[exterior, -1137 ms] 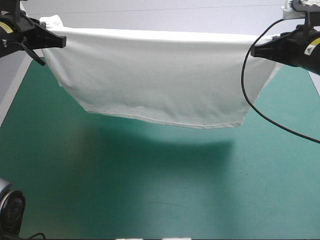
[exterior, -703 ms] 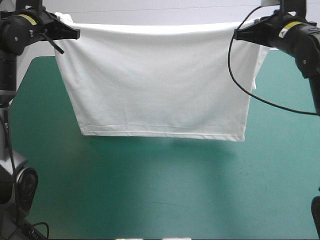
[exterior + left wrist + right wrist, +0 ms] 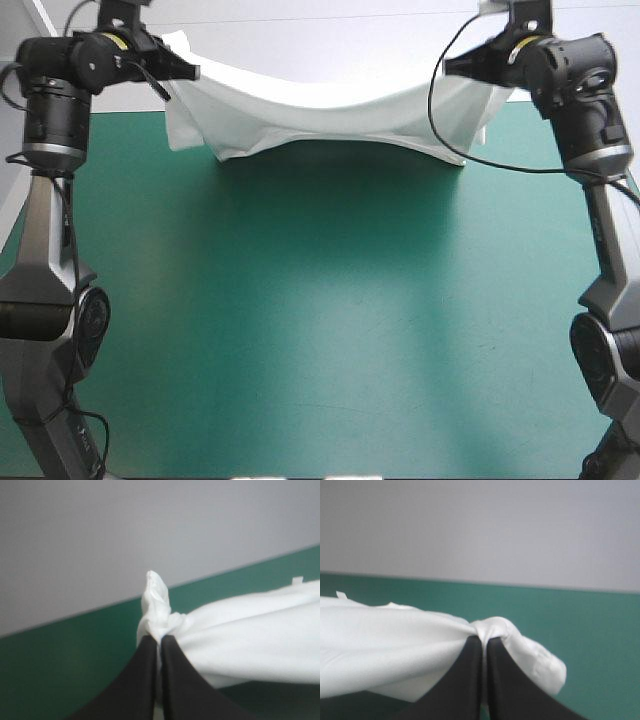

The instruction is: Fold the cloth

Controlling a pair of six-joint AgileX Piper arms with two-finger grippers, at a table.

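Note:
The white T-shirt (image 3: 320,115) hangs between both grippers over the far part of the teal-green table (image 3: 320,330), sagging in the middle with its lower edge near the cover. My left gripper (image 3: 188,72) is shut on the shirt's left corner, at the far left. My right gripper (image 3: 452,68) is shut on the right corner, at the far right. In the left wrist view the black fingers (image 3: 172,680) pinch a bunched tuft of T-shirt (image 3: 240,645). The right wrist view shows the same: the right gripper (image 3: 484,642) nips a fold of T-shirt (image 3: 380,650).
The table's far edge runs just behind the shirt. The right arm's black cable (image 3: 470,160) loops down beside the shirt's right end. The wide near part of the cover lies in front of the shirt.
Both grippers have moved away toward the table's far edge and closer together. The shirt, earlier hanging stretched as a flat sheet, now sags and trails behind them.

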